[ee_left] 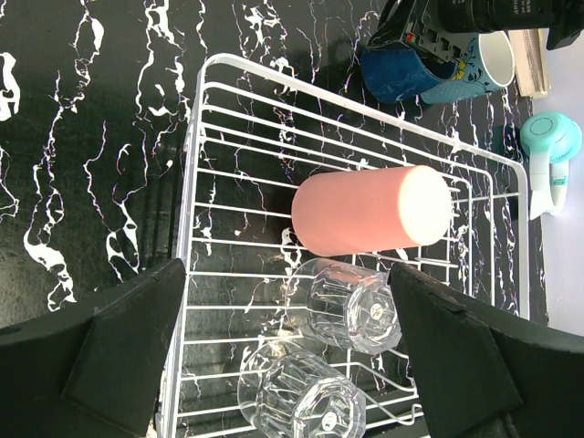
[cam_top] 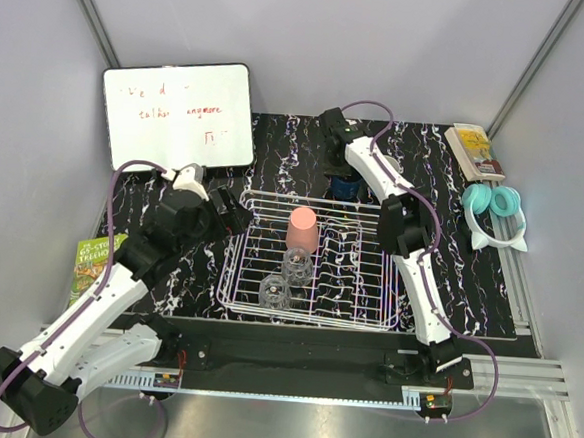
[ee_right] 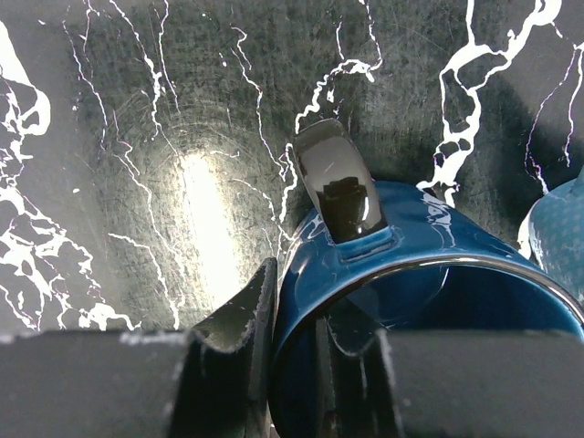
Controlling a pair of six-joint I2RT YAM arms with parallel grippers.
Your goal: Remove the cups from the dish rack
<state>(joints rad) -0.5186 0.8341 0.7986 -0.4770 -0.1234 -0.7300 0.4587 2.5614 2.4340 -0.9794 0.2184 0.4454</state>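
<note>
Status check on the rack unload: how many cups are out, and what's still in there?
Done: the teal mug sits on the table beyond the dish rack. In hand: the right gripper is shut on the dark blue cup, outside the rack beside the mug. Left: the salmon-pink tumbler and two clear glasses are in the rack, with the left gripper open above them.

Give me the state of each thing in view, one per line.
Dish rack, holding three cups.
Salmon-pink tumbler, in rack, upside down.
Two clear glasses, in rack, upside down.
Dark blue cup, on table, rim gripped.
Teal mug, on table, upright.
Left gripper, open.
Right gripper, shut on dark blue cup.
</note>
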